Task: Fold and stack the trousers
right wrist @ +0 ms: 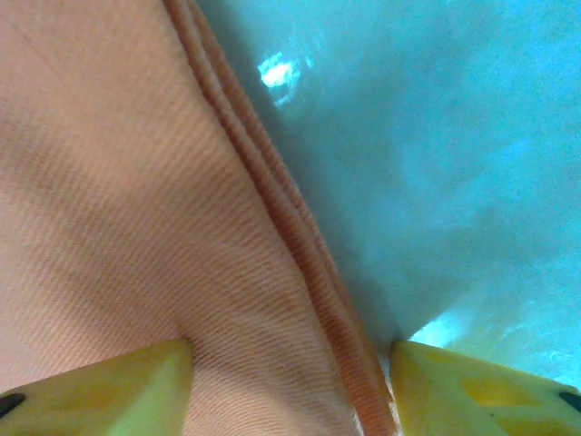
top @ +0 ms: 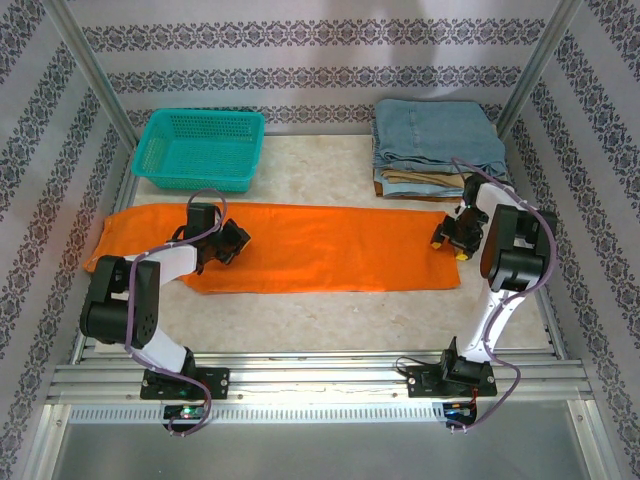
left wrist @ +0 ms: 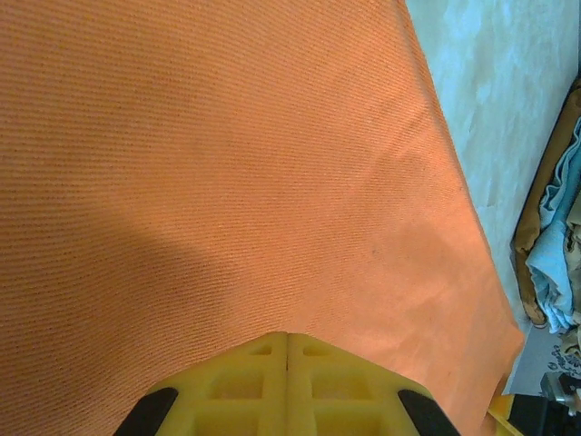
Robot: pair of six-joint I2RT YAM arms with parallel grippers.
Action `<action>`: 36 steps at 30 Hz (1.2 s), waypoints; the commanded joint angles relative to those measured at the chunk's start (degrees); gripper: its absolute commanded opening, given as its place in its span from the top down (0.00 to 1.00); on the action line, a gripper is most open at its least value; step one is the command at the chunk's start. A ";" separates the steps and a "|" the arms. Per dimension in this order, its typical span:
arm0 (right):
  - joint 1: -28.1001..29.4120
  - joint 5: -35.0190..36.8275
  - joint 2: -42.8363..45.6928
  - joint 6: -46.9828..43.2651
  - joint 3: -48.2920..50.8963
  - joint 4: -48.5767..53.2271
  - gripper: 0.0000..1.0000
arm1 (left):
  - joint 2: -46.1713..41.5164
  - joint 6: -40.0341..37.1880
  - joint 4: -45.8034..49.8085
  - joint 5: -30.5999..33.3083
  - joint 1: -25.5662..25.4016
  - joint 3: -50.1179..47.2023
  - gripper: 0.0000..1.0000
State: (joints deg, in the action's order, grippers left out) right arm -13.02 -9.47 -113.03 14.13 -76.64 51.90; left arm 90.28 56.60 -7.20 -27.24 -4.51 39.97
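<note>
One bright orange pair of long cloth trousers [top: 320, 245] lies flat as long strip across pale table [top: 330, 310], spanning between both arms. Left gripper [top: 232, 240] over strip's left part: jaws pressed together, nothing between them; tips possibly touching cloth, hard to tell. Right gripper [top: 450, 238] at strip's right end: jaws apart, layered hem between yellow fingers [right wrist: 100, 386], unclamped. Teal plastic mesh basket [top: 195, 175] behind strip's left half. Light blue denim pair [top: 435, 130] stacked on tan pair [top: 420, 184], far right.
</note>
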 commanded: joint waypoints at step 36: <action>24.62 4.43 23.05 9.24 -8.07 9.67 1.00 | -8.72 -6.49 11.84 8.24 -0.41 -4.12 1.00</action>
State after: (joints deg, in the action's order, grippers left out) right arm 6.83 -5.10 -92.55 19.90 -81.56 59.27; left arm 82.54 51.90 2.52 -21.74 -4.49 38.24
